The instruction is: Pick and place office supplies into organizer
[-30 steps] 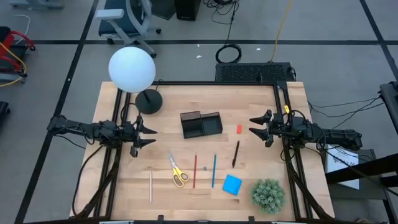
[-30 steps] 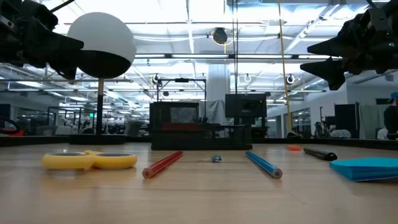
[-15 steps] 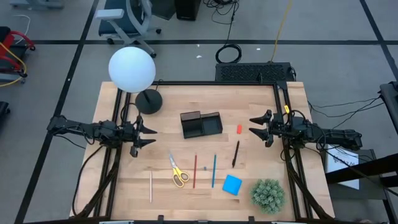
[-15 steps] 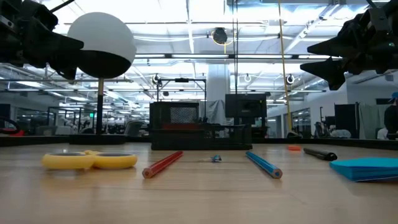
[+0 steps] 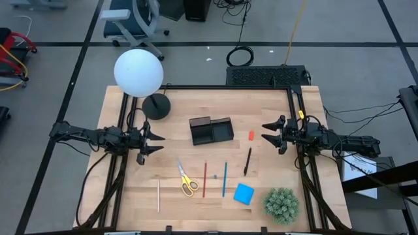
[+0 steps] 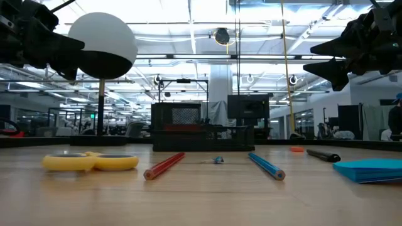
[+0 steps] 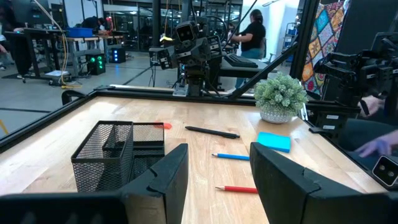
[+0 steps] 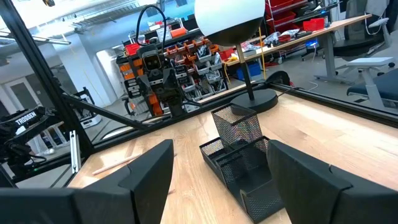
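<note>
A white globe lamp (image 5: 138, 72) and a green spiky plant (image 5: 281, 203) sit at opposite table corners

In the low view the notepad (image 6: 370, 169) runs off the picture's edge, and the organizer (image 6: 202, 130) hides whatever lies behind it.
</note>
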